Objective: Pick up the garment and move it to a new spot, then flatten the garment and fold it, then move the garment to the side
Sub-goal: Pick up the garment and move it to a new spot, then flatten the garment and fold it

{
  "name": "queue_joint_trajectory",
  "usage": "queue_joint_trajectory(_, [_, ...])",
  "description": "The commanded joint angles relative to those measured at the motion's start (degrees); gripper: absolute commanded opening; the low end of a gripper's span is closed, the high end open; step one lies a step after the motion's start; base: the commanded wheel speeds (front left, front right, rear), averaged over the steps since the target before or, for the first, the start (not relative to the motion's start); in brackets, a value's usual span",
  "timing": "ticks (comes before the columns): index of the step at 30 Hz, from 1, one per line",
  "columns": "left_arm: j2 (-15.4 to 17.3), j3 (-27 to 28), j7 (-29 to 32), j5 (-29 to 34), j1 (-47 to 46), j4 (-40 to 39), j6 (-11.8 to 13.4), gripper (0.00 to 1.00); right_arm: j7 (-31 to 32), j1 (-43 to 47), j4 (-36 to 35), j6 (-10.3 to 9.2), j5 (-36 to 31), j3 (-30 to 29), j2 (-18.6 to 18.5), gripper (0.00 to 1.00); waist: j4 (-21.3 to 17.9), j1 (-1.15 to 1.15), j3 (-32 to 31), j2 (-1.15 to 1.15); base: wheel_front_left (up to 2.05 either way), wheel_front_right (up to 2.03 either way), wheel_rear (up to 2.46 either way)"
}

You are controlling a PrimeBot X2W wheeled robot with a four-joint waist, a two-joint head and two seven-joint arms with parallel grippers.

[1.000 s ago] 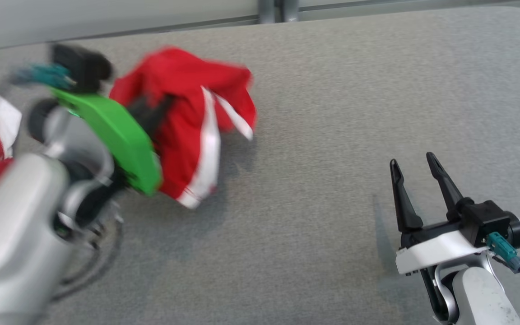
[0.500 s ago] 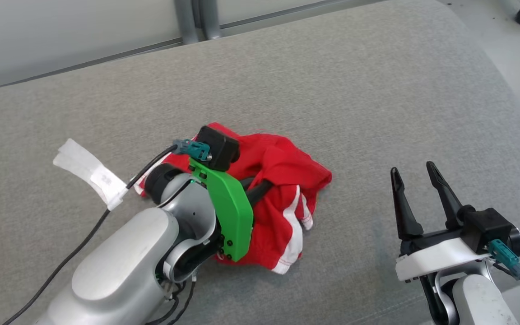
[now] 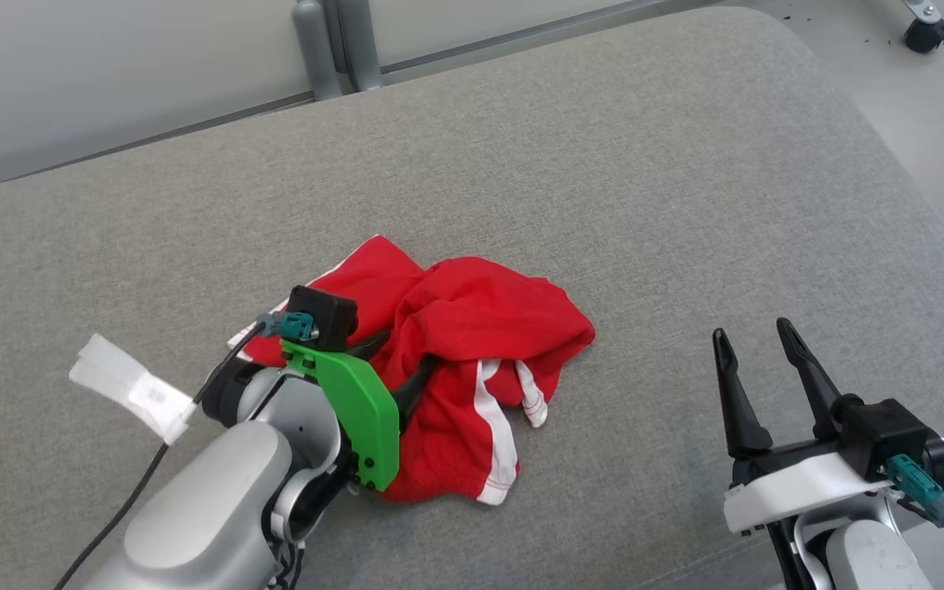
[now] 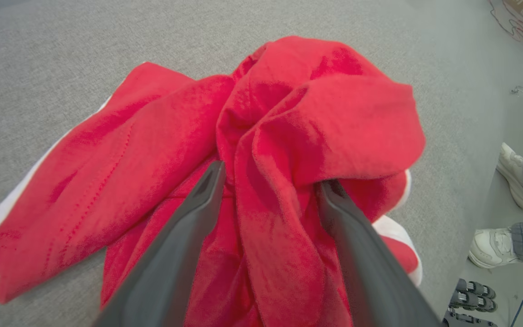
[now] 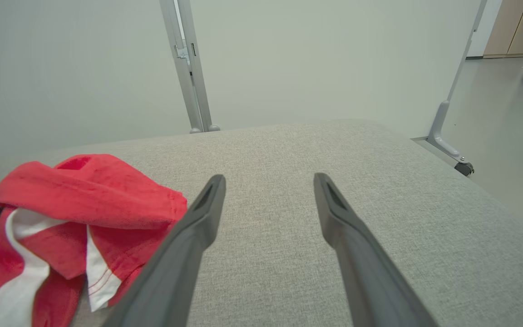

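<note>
You face a grey fabric surface [image 3: 603, 164] backed by a pale wall [image 5: 84, 68] split by a metal post [image 5: 189, 68], with smooth grey floor [image 3: 931, 106] to your right.

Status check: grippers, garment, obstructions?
Left gripper open, fold of garment between its fingers. Right gripper open, apart from it. Garment crumpled on grey cushion, not yet flattened.

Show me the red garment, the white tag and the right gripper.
red garment [image 3: 480, 319], head view, on its crumpled red middle.
white tag [image 3: 129, 387], head view, on the middle of the strip.
right gripper [image 3: 751, 329], head view, between the tips of its open jaws.
</note>
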Motion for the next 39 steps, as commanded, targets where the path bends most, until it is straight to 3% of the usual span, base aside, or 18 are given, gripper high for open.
queue_joint_trajectory(1, [0.4, 0.87, -1.98, -0.16, 2.22, -1.67, 0.81, 1.0, -0.18, 1.06, -0.2, 0.01, -0.54, -0.27, -0.06, 1.0, 1.57, 0.0, -1.18, 0.44, 0.0, 0.0, 0.0])
queue_joint_trajectory(11, [4.47, 3.22, -4.48, -5.74, 16.38, -17.1, 5.66, 1.0, -0.18, 1.8, -0.82, 0.01, -1.47, -1.2, -0.08, 1.0, 6.17, 0.0, -1.21, 0.44, 0.0, 0.0, 0.0])
queue_joint_trajectory(17, [3.31, 2.14, -4.56, -5.66, 17.37, -15.02, 6.25, 1.0, -0.18, 0.51, -0.51, 0.01, -1.23, -0.04, -0.09, 1.0, 6.62, 0.0, -0.42, 0.44, 0.0, 0.0, 0.0])
queue_joint_trajectory(21, [1.49, 1.49, -4.6, -6.44, 16.28, -11.52, 4.84, 1.0, -0.18, -0.48, -0.33, 0.01, -1.01, 0.64, -0.08, 1.0, 6.02, 0.0, 0.15, 0.44, 0.0, 0.0, 0.0])
queue_joint_trajectory(22, [1.12, 1.31, -4.59, -6.59, 16.01, -10.76, 4.42, 0.67, -0.18, -0.52, -0.3, 0.01, -0.95, 0.59, -0.11, 1.0, 5.76, 0.0, 0.29, 0.44, 0.0, 0.0, 0.0])
queue_joint_trajectory(23, [0.82, 1.38, -4.92, -6.65, 15.73, -10.15, 4.08, 0.23, -0.18, -0.43, -0.31, 0.01, -0.92, 0.5, -0.1, 1.0, 5.53, 0.0, 0.37, 0.44, 0.0, 0.0, 0.0])
queue_joint_trajectory(24, [0.64, 1.53, -5.24, -6.75, 15.54, -9.57, 3.71, 0.0, -0.18, -0.3, -0.33, 0.01, -0.93, 0.3, -0.09, 1.0, 5.37, 0.0, 0.43, 0.44, 0.0, 0.0, 0.0])
queue_joint_trajectory(27, [2.9, 1.49, -4.29, -5.81, 14.31, -9.41, 2.52, 0.0, -0.18, 0.42, -0.62, 0.01, -0.74, -0.37, -0.08, 1.0, 4.97, 0.0, 0.51, 0.44, 0.0, 0.0, 0.0])
queue_joint_trajectory(30, [7.18, 2.01, -2.35, -5.02, 12.92, -12.09, 1.76, 0.0, -0.18, 1.03, -0.56, 0.01, -0.42, -0.74, -0.08, 1.0, 4.71, 0.0, 0.47, 0.44, 0.0, 0.0, 0.0])
queue_joint_trajectory(35, [18.32, 2.95, 4.06, -3.38, 11.12, -20.09, 1.35, 0.0, -0.18, 1.79, -0.14, 0.01, 0.75, -0.61, -0.08, 1.0, 4.81, 0.0, 0.3, 0.44, 0.0, 0.0, 0.0])
queue_joint_trajectory(36, [22.86, 2.86, 7.49, -2.61, 10.59, -23.25, 1.47, 0.0, -0.18, 1.9, -0.05, 0.01, 1.09, -0.47, -0.09, 1.0, 4.95, 0.0, 0.21, 0.44, 0.0, 0.0, 0.0])
queue_joint_trajectory(39, [28.75, 2.57, 12.08, -1.29, 10.01, -26.36, 2.21, 0.0, -0.18, 1.68, 0.07, 0.01, 1.45, -0.21, -0.1, 1.0, 5.1, 0.0, 0.3, 0.44, 0.0, 0.0, 0.0])
